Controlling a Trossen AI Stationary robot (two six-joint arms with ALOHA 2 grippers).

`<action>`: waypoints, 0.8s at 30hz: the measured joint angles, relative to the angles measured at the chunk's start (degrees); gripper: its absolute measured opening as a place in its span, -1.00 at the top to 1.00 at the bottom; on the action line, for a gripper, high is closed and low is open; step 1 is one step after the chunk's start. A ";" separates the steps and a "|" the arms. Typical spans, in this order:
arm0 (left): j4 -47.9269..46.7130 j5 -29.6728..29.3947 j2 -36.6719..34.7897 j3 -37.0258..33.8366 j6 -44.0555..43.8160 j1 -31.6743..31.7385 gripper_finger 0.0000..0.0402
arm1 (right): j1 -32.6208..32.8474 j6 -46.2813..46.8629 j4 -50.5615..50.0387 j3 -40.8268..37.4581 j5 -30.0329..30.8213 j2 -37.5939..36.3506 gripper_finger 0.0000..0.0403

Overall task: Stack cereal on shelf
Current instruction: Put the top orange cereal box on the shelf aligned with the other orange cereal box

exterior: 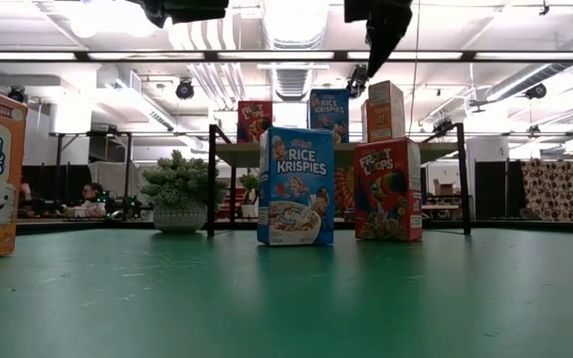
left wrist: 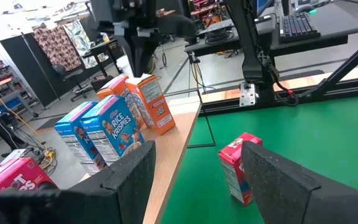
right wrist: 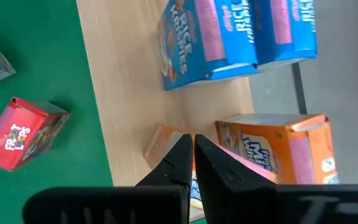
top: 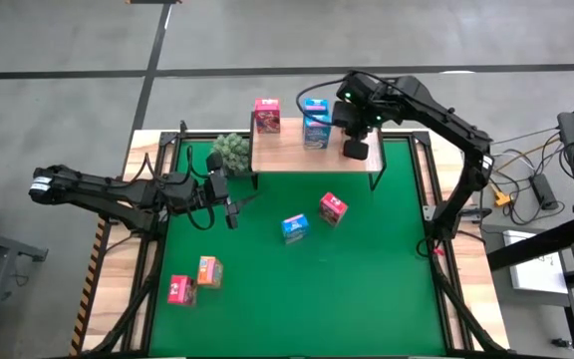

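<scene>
The shelf (top: 297,155) stands at the far side of the green mat. On it stand a pink-red cereal box (top: 267,115), two blue boxes (right wrist: 207,37) and two orange boxes (right wrist: 278,149). My right gripper (right wrist: 193,142) hangs shut above the orange boxes, slanting down, with nothing between its fingers. My left gripper (top: 229,209) is open over the mat's left part, holding nothing. A blue box (top: 294,227) and a pink-red box (top: 332,208) stand upright mid-mat. A pink-red box (top: 179,289) and an orange box (top: 208,270) sit near the front left.
A green spiky plant (top: 232,150) in a pot stands at the shelf's left end. Black frame rails (top: 431,189) run along the mat's sides. The mat's near right part (top: 367,299) is bare green.
</scene>
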 joint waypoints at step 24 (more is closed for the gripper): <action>-0.55 0.00 0.02 0.00 0.00 0.00 -0.10 | -1.03 -0.67 -0.22 -0.69 -3.02 1.66 0.96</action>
